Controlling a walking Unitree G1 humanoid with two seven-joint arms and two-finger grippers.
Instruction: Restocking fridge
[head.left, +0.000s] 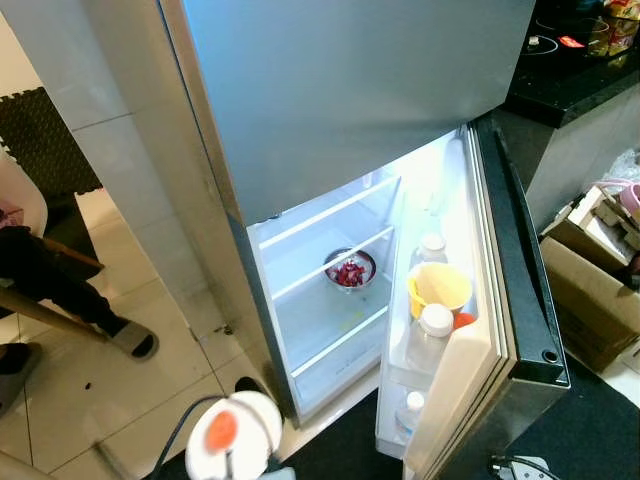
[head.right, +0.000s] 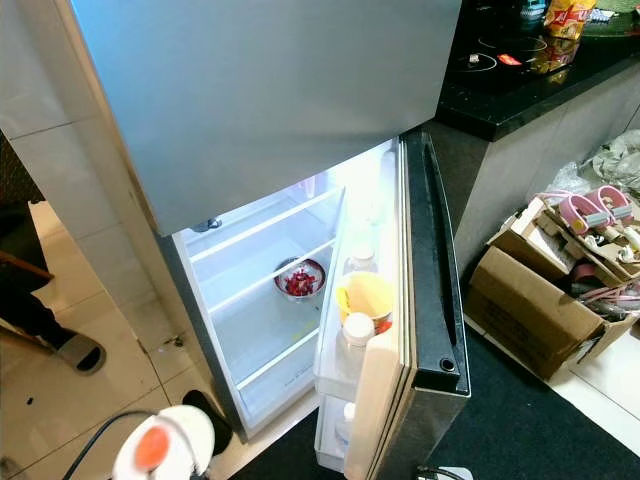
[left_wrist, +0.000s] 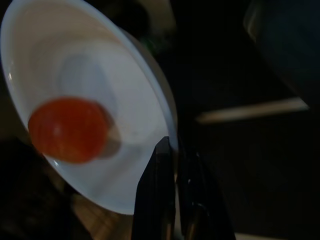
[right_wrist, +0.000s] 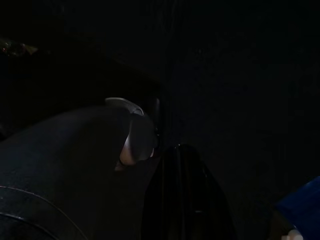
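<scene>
The fridge stands before me with its lower door swung open to the right. On a lit inner shelf sits a steel bowl of red bits. The door rack holds a yellow bowl and white-capped bottles. Low in the eye views I hold up a white bowl with an orange fruit in it. My left gripper is shut on that bowl's rim. The right gripper hangs in the dark, beside a dark rounded shape.
A cardboard box full of pink items sits on the floor to the right, under a black counter. A person's leg and slipper are at the left on the tiles. A dark mat lies before the fridge door.
</scene>
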